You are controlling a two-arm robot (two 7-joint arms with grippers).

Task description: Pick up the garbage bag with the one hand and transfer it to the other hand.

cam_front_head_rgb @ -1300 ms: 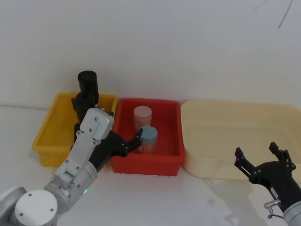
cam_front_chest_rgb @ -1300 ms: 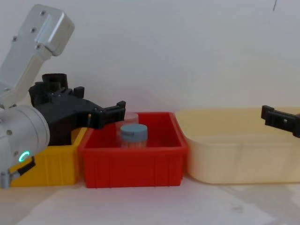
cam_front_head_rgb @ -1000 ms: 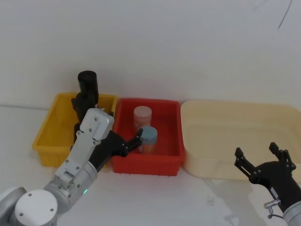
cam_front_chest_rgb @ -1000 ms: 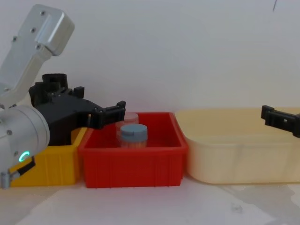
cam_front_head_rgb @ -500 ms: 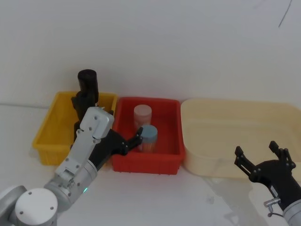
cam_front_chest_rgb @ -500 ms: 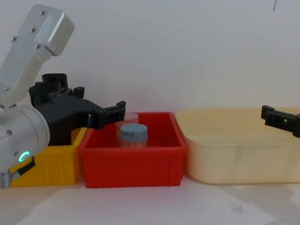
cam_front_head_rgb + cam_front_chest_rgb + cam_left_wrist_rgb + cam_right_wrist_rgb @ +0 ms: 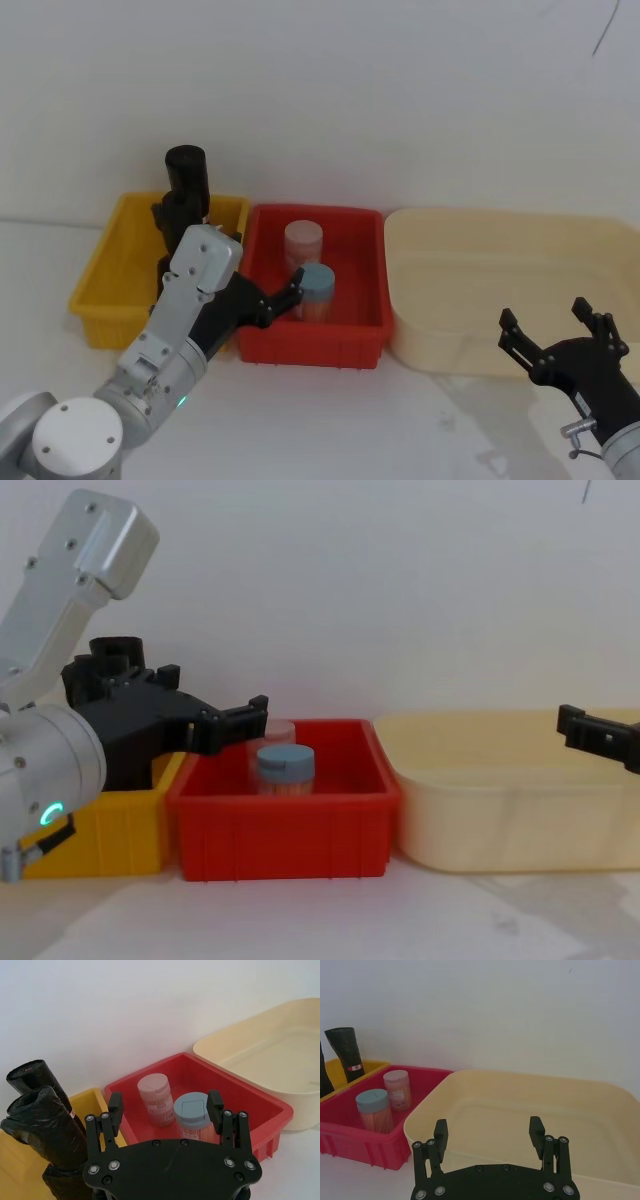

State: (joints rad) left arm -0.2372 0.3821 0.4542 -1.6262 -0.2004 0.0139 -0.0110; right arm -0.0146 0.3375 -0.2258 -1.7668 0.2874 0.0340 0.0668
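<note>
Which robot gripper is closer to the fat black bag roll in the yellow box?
Left. The left gripper hovers right beside the garbage bag; the right gripper is far off, by the cream tub.

The left arm [image 7: 40,630] wears smooth silver-grey casing: a boxy link [image 7: 100,535] dotted with small dark screws, then a rounded joint [image 7: 45,765] with a green light [image 7: 50,813] glowing low down in the chest view. The left gripper [image 7: 165,1104] is matte black, its broad palm plate [image 7: 170,1165] studded with silver screw heads (clustered toward the corners) and carrying two slim fingers [image 7: 115,1110]. The right gripper [image 7: 488,1127] is built alike, with a small silver fitting [image 7: 574,432] behind it.
</note>
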